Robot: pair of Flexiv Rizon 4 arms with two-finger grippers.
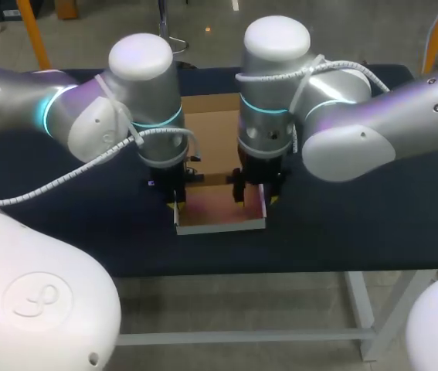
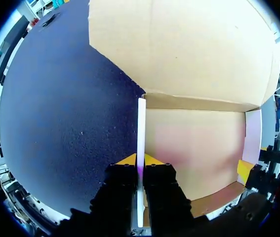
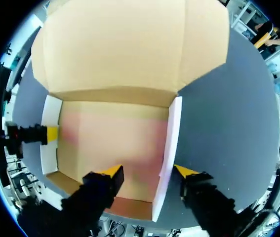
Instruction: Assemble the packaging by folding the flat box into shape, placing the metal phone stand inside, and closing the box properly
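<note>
The half-folded box (image 1: 220, 207) sits on the dark surface (image 1: 358, 216) between my two arms. Its side walls are up and its lid flap (image 1: 211, 135) lies flat behind it. My left end effector (image 2: 140, 162) is clamped on the left wall (image 2: 141, 128). My right end effector (image 3: 148, 172) stands apart, straddling the right wall (image 3: 173, 133), one finger inside the box and one outside.

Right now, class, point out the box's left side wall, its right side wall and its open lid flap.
left side wall (image 2: 141, 128): left wrist view, white top edge.
right side wall (image 3: 172, 133): right wrist view, white face.
lid flap (image 1: 212, 143): head view, middle of the panel.
</note>
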